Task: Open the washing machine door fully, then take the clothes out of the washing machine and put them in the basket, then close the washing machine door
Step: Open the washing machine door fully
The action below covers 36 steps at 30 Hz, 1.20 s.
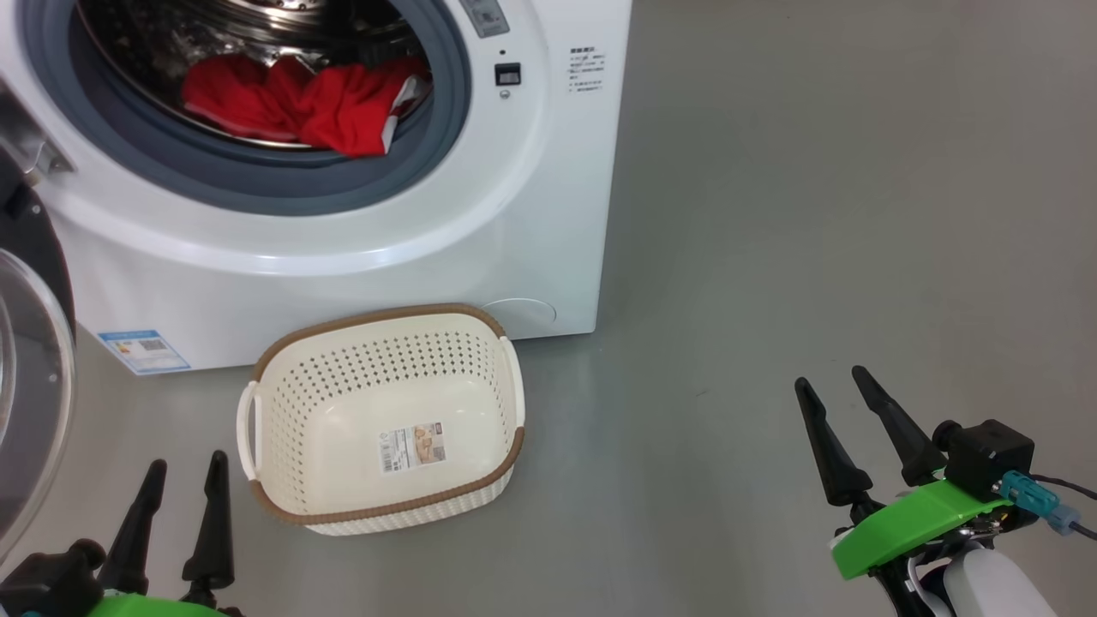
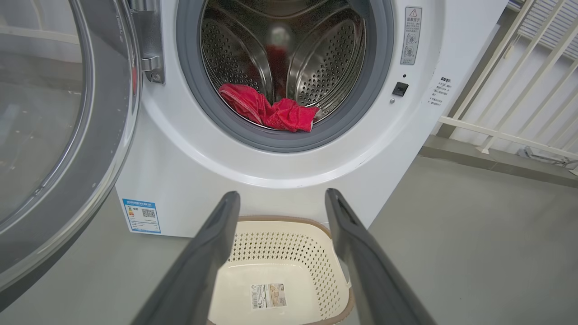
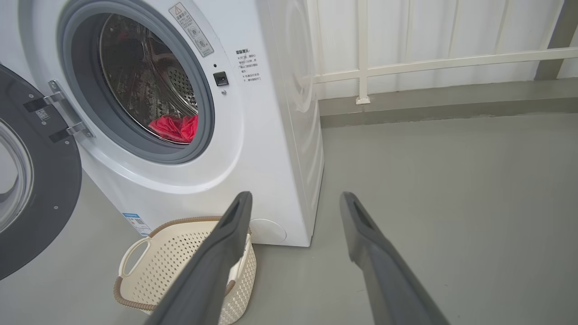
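- Risk, judged: clothes (image 1: 300, 103) in the washing machine (image 1: 343, 257) mouth, above both finger pairs; liable to snag or miss the basket (image 1: 377, 315) if pinched by one fold
- Left gripper (image 1: 188, 463): spread wide, empty; basket just ahead; washing machine door (image 1: 26, 386) open alongside
- Right gripper (image 1: 830, 380): spread wide, empty; basket well left

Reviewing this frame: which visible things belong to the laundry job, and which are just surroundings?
Job:
- washing machine
- washing machine door, swung open
- clothes, red, in the drum
- basket, empty
- left gripper and right gripper, both open

Surroundings:
- white railing
- grey floor
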{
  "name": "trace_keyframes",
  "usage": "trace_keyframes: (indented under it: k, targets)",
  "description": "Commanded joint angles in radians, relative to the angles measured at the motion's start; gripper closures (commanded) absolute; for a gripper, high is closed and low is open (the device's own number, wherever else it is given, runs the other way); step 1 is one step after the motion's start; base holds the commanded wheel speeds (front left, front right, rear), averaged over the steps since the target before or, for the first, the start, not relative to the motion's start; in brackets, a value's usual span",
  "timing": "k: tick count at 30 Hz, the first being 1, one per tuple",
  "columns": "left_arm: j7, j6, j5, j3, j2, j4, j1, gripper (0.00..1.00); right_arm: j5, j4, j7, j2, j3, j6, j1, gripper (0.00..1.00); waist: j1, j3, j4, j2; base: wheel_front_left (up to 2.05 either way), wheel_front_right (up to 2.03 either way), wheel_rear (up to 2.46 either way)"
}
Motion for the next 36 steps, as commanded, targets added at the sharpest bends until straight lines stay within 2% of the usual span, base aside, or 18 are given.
trace_keyframes:
  k: [1,36]
  targets:
    - [-0.005,0.005,0.012,0.042,0.029,-0.028,-0.005,0.0,-0.016,-0.03,-0.012,0.0,0.011,0.002,0.011,0.0,0.0,-0.002,-0.008,-0.0001,0.0,0.0,0.0]
    - [-0.005,0.005,0.046,0.07,0.005,-0.07,0.013,0.0,-0.024,-0.035,-0.012,0.008,-0.003,0.002,0.012,0.0,0.0,-0.002,0.02,-0.0001,0.0,0.0,0.0]
